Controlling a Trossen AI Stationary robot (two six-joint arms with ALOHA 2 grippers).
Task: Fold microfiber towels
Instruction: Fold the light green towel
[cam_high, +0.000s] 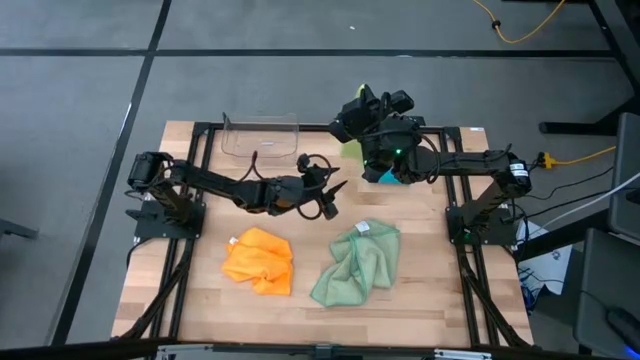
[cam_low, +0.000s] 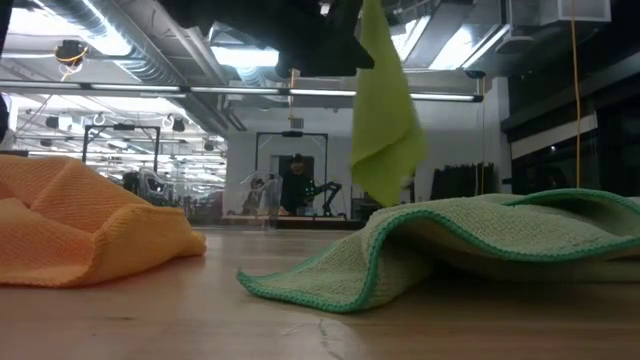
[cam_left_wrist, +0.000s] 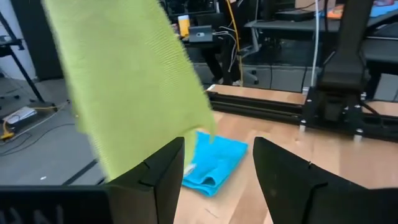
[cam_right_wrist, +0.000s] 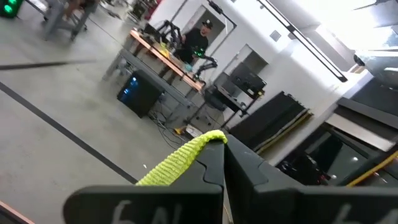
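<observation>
The lime green towel (cam_low: 385, 120) hangs in the air above the far middle of the table, pinched at its top edge by the right gripper (cam_right_wrist: 222, 163), whose fingers are clenched tight on the cloth. In the left wrist view the towel drapes down as a broad sheet, its lower corner loose above the teal towel (cam_left_wrist: 212, 162), which lies folded on the wood below.

The left gripper (cam_left_wrist: 217, 177) sits just beside that hanging sheet with its 2 fingers spread apart and grasping nothing; the towel falls past its near finger, not between the pair.

We judge the step in hand to be getting a 2nd hold on the lime towel so it can be spread and folded. To do it well, we would bring the left gripper across to a free lower corner, get the hem well between the fingers before closing, and avoid catching a doubled layer. Then we would draw the 2 grippers apart until the edge runs taut and lay the cloth flat on bare table (cam_high: 300, 300).

The orange towel (cam_high: 260, 262) and the pale sage towel (cam_high: 358, 262) lie rumpled at the near side, well apart from this work, and the clear bin (cam_high: 260, 138) stands at the far edge.
</observation>
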